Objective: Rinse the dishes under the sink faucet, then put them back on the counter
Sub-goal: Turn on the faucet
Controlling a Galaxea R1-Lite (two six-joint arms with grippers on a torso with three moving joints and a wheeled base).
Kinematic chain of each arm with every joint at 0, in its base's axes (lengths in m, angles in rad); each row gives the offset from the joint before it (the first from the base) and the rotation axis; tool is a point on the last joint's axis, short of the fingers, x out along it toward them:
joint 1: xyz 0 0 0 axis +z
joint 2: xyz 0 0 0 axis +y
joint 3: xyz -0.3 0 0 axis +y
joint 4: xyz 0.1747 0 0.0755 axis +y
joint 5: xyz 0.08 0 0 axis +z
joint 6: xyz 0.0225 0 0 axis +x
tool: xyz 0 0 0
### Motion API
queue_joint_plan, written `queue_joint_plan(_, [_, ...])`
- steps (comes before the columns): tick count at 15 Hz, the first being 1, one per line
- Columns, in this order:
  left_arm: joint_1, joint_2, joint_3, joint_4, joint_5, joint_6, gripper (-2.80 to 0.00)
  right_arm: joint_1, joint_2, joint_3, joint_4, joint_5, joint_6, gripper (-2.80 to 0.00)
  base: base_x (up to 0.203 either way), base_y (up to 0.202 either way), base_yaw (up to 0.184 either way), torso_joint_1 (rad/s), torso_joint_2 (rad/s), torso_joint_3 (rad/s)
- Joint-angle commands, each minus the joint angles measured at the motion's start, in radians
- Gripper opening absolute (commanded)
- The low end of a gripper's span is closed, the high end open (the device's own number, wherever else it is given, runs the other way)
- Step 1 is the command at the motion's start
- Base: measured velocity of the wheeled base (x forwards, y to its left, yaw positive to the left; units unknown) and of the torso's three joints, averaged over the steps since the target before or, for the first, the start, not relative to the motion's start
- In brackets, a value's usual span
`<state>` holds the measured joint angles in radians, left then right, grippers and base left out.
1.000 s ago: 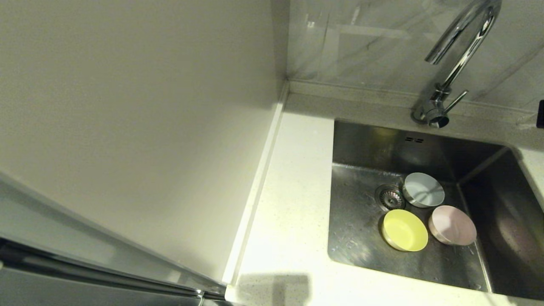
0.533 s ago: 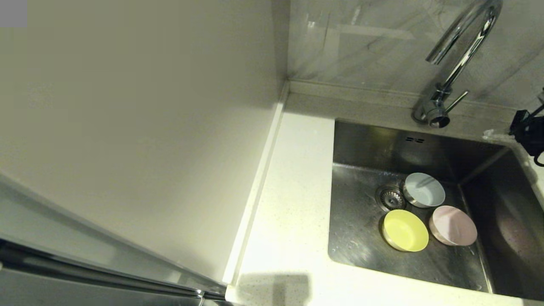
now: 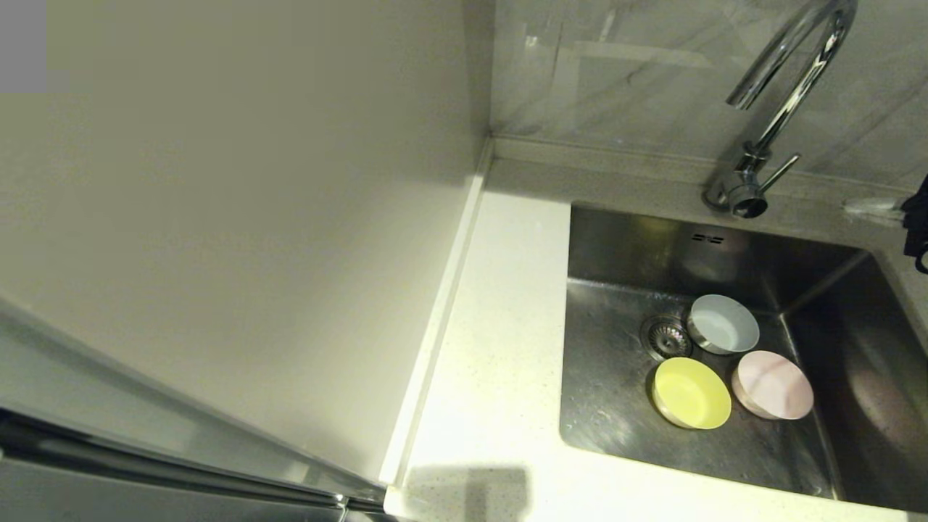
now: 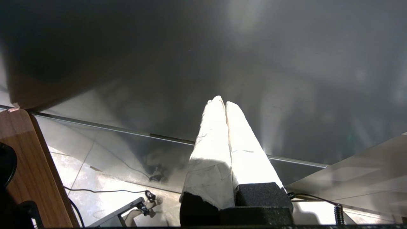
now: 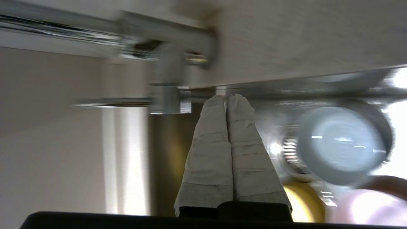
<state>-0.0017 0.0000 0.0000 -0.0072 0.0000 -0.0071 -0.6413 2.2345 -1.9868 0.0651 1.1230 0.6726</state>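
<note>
Three dishes lie in the sink (image 3: 616,406), right of the drain (image 3: 665,336): a pale blue bowl (image 3: 723,324), a yellow bowl (image 3: 691,393) and a pink bowl (image 3: 772,385). The chrome faucet (image 3: 786,87) rises behind the basin, with its lever (image 3: 781,172) sticking out to the right. My right gripper (image 3: 852,209) reaches in from the right edge, over the sink's back right rim, right of the lever and apart from it. It is shut and empty (image 5: 226,97). Its wrist view shows the blue bowl (image 5: 341,144) and the yellow bowl (image 5: 305,203) beyond the fingers. My left gripper (image 4: 224,102) is shut, held low in front of a dark cabinet face.
The white counter (image 3: 500,348) runs along the sink's left side, bounded by a raised strip (image 3: 442,312) and a tall pale panel (image 3: 217,217). Grey marbled tiles (image 3: 616,72) back the sink. Cables lie on the floor (image 4: 105,190) below the left arm.
My right gripper came into the head view from the right edge and has since drawn back a little to the right and toward the wall. The bowls have not moved.
</note>
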Motion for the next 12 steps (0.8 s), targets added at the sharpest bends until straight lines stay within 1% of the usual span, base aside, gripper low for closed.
queue_joint_plan(1, [0.000,0.000,0.003,0.000,0.000,-0.001,-2.80,-0.004,-0.002,0.000,-0.038,0.064,0.082,-2.80,0.000,0.000,0.000,0.000,0.00,0.000])
queue_joint_plan(3, [0.000,0.000,0.003,0.000,0.000,-0.001,-2.80,0.002,-0.013,0.000,-0.041,0.106,0.129,-2.80,0.000,0.000,0.000,0.000,0.00,0.000])
queue_joint_plan(4, [0.000,0.000,0.003,0.000,0.000,-0.001,-2.80,0.016,-0.017,0.001,-0.039,0.114,0.143,-2.80,0.000,0.000,0.000,0.000,0.00,0.000])
queue_joint_plan(7, [0.000,0.000,0.003,0.000,0.000,-0.001,-2.80,0.061,-0.034,0.007,-0.038,0.116,0.159,-2.80,0.000,0.000,0.000,0.000,0.00,0.000])
queue_joint_plan(10, [0.000,0.000,0.003,0.000,0.000,-0.001,-2.80,0.104,-0.047,0.008,-0.039,0.116,0.225,-2.80,0.000,0.000,0.000,0.000,0.00,0.000])
queue_joint_plan(12, [0.000,0.000,0.003,0.000,0.000,-0.001,-2.80,0.124,-0.048,0.008,-0.040,0.115,0.237,-2.80,0.000,0.000,0.000,0.000,0.00,0.000])
